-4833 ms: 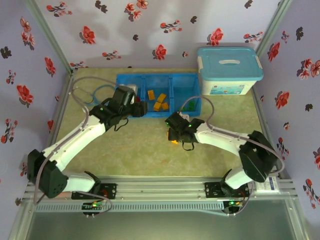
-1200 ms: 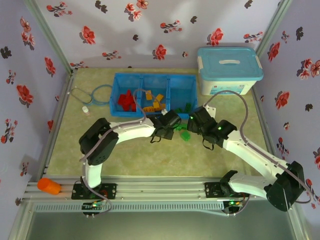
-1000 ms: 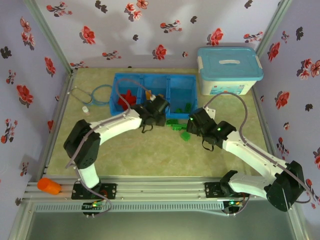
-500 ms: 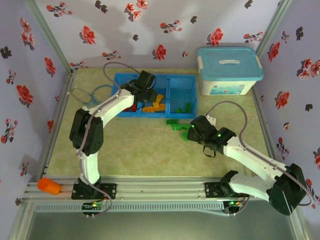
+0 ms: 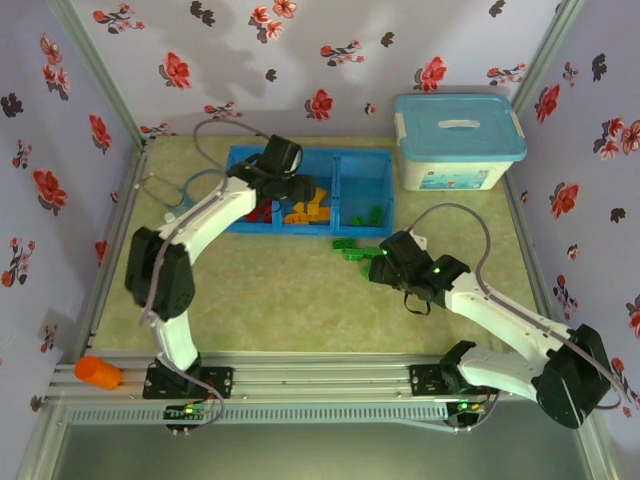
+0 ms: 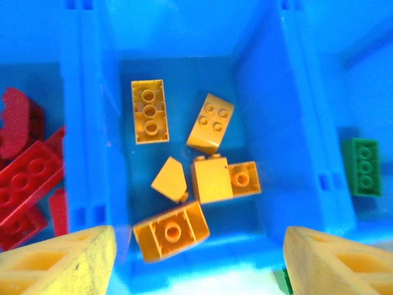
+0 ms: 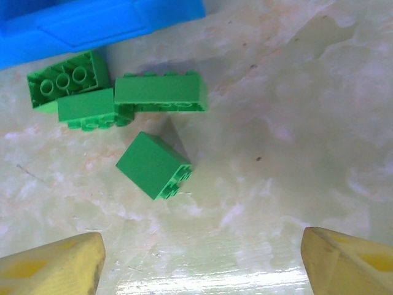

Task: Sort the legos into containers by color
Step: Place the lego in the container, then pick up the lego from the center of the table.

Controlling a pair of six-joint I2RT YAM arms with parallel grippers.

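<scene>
- Pale lilac walls printed with red and black flowers, on three sides.
- Mottled pale-green tabletop, evenly lit.
- Silver metal corner posts; ribbed aluminium rail along the near edge.

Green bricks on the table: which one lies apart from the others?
The squarish one, lying alone; the others cluster together beside the blue tray.
</scene>
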